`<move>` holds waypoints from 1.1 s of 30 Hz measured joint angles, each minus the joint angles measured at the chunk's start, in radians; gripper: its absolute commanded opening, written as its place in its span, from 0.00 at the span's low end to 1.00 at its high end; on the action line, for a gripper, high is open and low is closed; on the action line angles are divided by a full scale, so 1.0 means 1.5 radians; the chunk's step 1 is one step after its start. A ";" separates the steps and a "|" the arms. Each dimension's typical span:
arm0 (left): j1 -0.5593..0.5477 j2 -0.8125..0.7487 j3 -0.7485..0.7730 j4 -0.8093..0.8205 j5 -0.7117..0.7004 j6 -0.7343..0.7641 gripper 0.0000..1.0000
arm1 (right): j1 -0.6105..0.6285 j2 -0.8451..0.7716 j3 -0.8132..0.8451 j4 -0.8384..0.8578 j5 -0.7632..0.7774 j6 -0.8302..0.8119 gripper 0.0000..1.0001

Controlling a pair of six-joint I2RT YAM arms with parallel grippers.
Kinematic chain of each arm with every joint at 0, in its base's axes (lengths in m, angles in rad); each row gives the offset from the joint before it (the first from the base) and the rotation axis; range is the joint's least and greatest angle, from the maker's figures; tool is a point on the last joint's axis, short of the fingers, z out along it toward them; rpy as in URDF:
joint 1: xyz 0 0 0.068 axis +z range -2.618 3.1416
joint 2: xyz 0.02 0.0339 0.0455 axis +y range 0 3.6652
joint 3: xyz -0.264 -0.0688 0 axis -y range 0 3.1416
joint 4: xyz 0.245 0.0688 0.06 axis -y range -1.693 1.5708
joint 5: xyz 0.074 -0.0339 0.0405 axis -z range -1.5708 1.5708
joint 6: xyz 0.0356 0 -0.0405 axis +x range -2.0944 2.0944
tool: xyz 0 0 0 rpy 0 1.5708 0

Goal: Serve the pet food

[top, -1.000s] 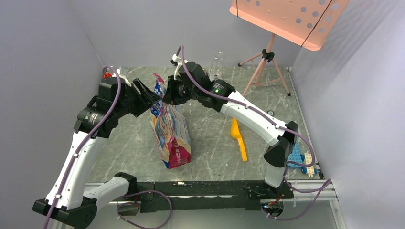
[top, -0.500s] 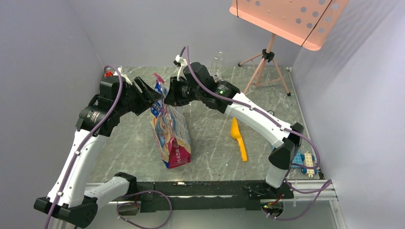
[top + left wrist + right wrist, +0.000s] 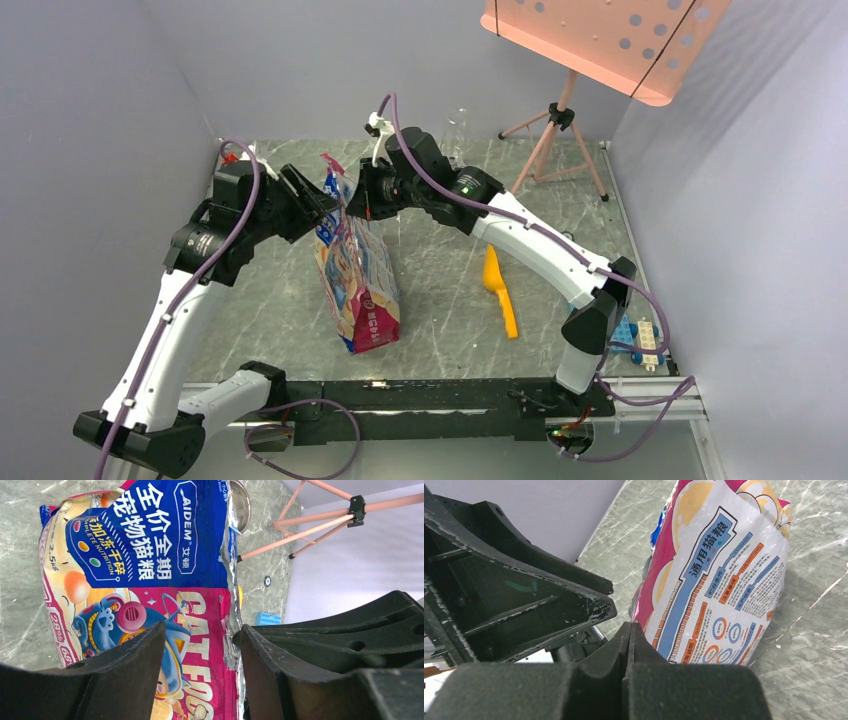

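Top external: upright bag (image 3: 358, 285) on tabletop (image 3: 440, 290) beside parted left tool (image 3: 202, 630); right tool (image 3: 628, 630) closed, hold unclear; kibble unserved

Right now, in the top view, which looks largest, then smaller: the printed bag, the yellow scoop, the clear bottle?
1. printed bag
2. yellow scoop
3. clear bottle, smallest as seen; yet the right arm hides its base and it stands farther back, so this last place is unsure.
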 measured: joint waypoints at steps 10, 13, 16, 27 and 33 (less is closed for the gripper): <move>0.001 0.010 -0.009 0.022 0.001 -0.016 0.48 | -0.002 0.003 0.003 -0.001 -0.013 0.000 0.00; 0.001 0.019 -0.009 0.030 0.001 -0.018 0.53 | -0.002 0.003 0.004 -0.002 -0.013 0.000 0.00; 0.001 0.025 -0.009 0.034 0.003 -0.018 0.50 | -0.002 0.004 0.004 -0.002 -0.014 -0.001 0.00; 0.001 0.045 -0.010 0.044 0.004 -0.012 0.27 | -0.002 0.006 0.006 -0.004 -0.014 -0.002 0.00; 0.001 0.065 -0.008 0.024 -0.011 0.013 0.25 | -0.002 0.006 0.008 -0.008 -0.006 -0.002 0.00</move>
